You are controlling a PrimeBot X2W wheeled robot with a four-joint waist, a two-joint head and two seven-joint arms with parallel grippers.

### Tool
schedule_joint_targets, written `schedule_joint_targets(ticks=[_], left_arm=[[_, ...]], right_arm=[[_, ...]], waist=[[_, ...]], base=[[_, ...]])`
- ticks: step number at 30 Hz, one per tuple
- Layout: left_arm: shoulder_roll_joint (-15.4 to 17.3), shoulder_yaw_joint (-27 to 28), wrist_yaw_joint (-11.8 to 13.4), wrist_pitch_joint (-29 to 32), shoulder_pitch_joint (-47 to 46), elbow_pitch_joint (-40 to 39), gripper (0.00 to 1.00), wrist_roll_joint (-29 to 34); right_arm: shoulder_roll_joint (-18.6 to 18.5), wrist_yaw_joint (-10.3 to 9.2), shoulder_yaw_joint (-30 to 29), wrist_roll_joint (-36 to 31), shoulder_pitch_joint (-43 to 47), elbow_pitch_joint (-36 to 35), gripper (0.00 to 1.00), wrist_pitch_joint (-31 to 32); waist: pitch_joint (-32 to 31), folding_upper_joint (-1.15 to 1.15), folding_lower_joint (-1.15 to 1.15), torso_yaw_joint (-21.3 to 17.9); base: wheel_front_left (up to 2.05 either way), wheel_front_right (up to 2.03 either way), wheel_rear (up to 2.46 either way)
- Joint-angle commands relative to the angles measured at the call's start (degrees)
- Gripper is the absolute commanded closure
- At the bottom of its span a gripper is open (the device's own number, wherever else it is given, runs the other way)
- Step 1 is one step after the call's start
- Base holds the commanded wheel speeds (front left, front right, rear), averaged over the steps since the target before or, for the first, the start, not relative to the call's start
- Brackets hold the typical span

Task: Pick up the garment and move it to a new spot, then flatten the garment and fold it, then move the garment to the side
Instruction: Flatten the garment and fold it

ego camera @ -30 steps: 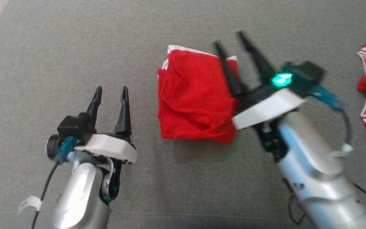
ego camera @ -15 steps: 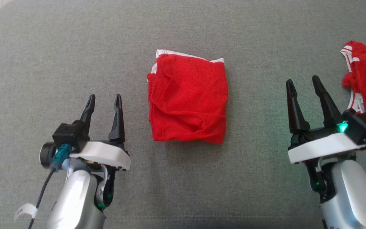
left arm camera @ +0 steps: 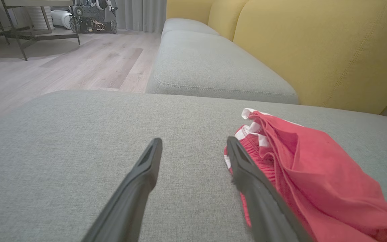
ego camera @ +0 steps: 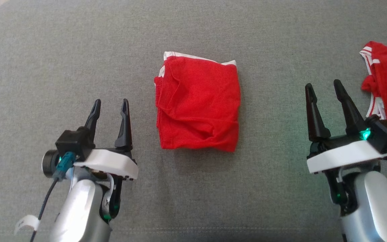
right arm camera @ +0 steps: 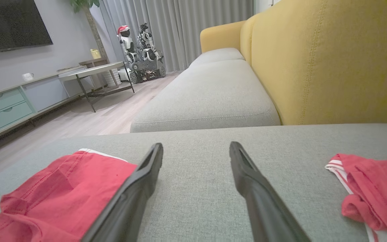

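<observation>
Garment folded flat between left gripper and right gripper, both spread and empty; wrist views reveal yellow backrest beyond them.

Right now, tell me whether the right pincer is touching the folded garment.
Apart. The head view shows a wide strip of grey cushion between the right pincer and the folded garment.

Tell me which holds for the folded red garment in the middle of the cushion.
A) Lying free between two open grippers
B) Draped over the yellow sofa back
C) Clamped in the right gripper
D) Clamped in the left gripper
A: the folded red garment lies flat on the grey cushion, with the left gripper and the right gripper open on either side, both apart from it.
</observation>
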Motion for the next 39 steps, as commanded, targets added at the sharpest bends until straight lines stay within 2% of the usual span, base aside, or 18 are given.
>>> schedule_joint_targets(ticks=[1,2,3,4,5,8,12,17,25,33,39], left_arm=[[1.12,1.54,0.18,-0.29,-1.50,-2.06,0.00,0.61],[1.11,1.48,0.16,-0.29,-1.57,-2.06,0.00,0.61],[1.13,1.45,0.11,-0.29,-1.65,-2.06,0.00,0.58],[1.13,1.45,0.11,-0.29,-1.65,-2.06,0.00,0.58],[1.13,1.42,0.06,-0.29,-1.77,-2.05,0.00,0.56],[1.10,1.30,-0.05,-0.29,-2.17,-2.09,0.00,0.53],[0.95,1.05,-0.16,-0.29,-2.79,-2.09,0.00,0.49],[0.55,0.34,-0.39,-0.29,-3.68,-1.83,0.00,0.35],[0.01,-0.52,-0.60,-0.29,-4.02,-1.44,0.00,0.01],[-0.30,-0.73,-0.54,-0.29,-3.76,-1.37,0.00,-0.09],[-0.43,-0.86,-0.50,-0.29,-3.77,-1.12,0.00,-0.09]], right_arm=[[0.42,-0.05,0.79,-0.41,0.38,-2.17,0.00,0.26],[0.45,-0.05,0.80,-0.31,0.30,-2.07,0.36,0.43],[0.48,-0.05,0.82,-0.11,0.20,-1.79,0.90,0.81],[0.48,-0.05,0.82,-0.11,0.20,-1.79,0.90,0.81],[0.50,-0.05,0.82,0.16,0.09,-1.32,1.00,1.47],[0.44,-0.05,2.25,0.77,-1.31,0.28,1.00,2.62],[0.56,-0.05,8.51,1.85,-5.55,4.31,1.00,2.89],[0.98,-0.05,18.78,5.29,-12.29,13.10,1.00,1.49],[2.03,-0.05,30.84,13.25,-19.79,27.09,1.00,-0.18],[2.36,-0.05,42.74,20.89,-23.03,32.38,1.00,-2.82],[2.43,-0.05,49.13,24.71,-25.78,34.13,1.00,-5.09]], waist=[[0.08,0.00,0.00,0.09],[0.14,0.00,0.00,0.16],[0.21,0.00,0.00,0.26],[0.21,0.00,0.00,0.26],[0.33,0.00,0.00,0.41],[0.79,0.00,0.00,0.90],[1.57,0.00,0.00,1.73],[2.23,0.00,0.00,3.21],[2.61,0.00,0.00,5.45],[2.46,0.00,0.00,6.71],[2.55,0.00,0.00,7.08]], base=[[0.00,0.00,0.00],[0.00,0.00,0.00],[0.00,0.00,0.00],[0.00,0.00,0.00],[0.00,0.00,0.00],[0.00,0.00,0.00],[0.00,0.00,0.00],[0.00,0.00,0.00],[0.00,0.00,0.00],[0.00,0.00,0.00],[0.00,0.00,0.00]])
